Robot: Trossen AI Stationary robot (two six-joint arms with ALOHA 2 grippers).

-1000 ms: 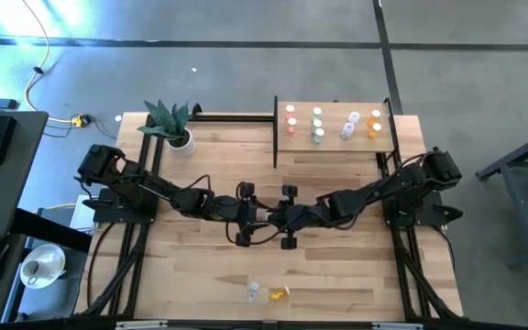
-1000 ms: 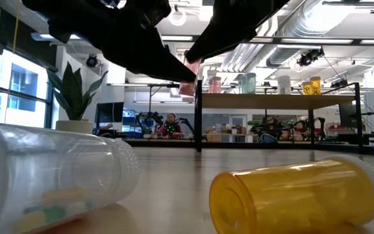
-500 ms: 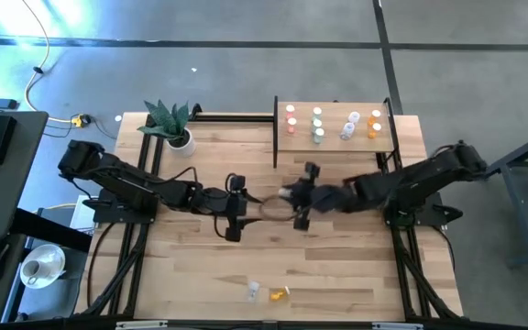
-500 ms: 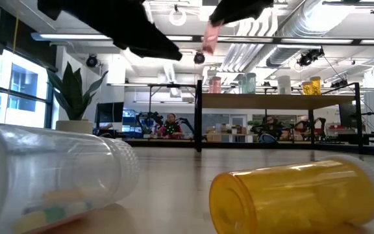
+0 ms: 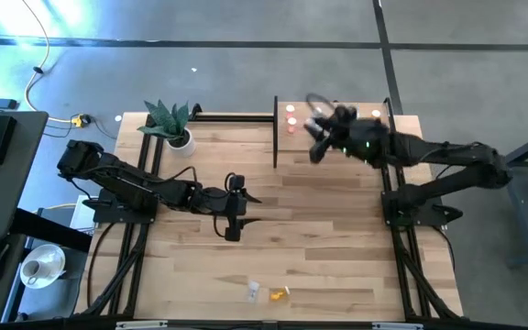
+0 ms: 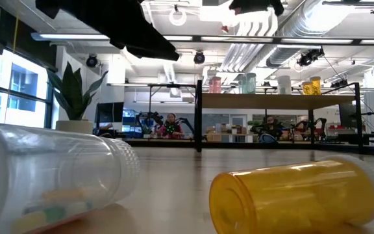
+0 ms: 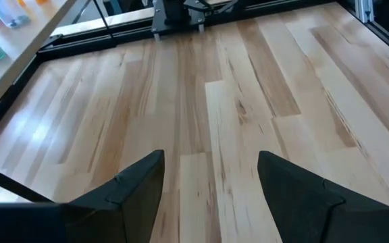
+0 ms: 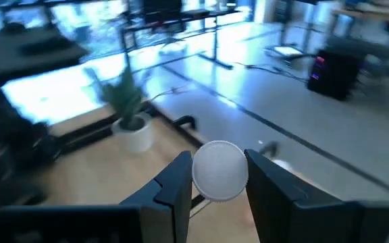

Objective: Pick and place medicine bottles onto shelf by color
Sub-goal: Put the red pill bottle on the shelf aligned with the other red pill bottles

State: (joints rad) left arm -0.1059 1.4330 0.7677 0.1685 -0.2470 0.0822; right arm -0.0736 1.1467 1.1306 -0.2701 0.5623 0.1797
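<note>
My right gripper is up over the left half of the shelf, shut on a white-capped medicine bottle whose body looks pink in the low view. Red bottles and an orange one stand upright on the shelf; my arm hides the rest there. A clear bottle and an orange bottle lie on their sides near the table's front edge. My left gripper hangs open over the middle of the table, nothing between its fingers. My right gripper pinches the bottle between its two fingers, one on each side just behind the white cap. The bottle lies along the fingers with its cap facing back toward the wrist. It is lifted clear, high above the shelf board.
A potted plant stands at the table's far left corner. The shelf's black frame posts rise at its left edge. Bare planks lie between my left gripper and the shelf. People sit in the room beyond the table.
My right gripper has risen from the table's middle, where it met the left one, and swung toward the far right, over the shelf, rolling as it went; the bottle went with it. My left gripper has drawn back a little toward the left and up, staying open.
</note>
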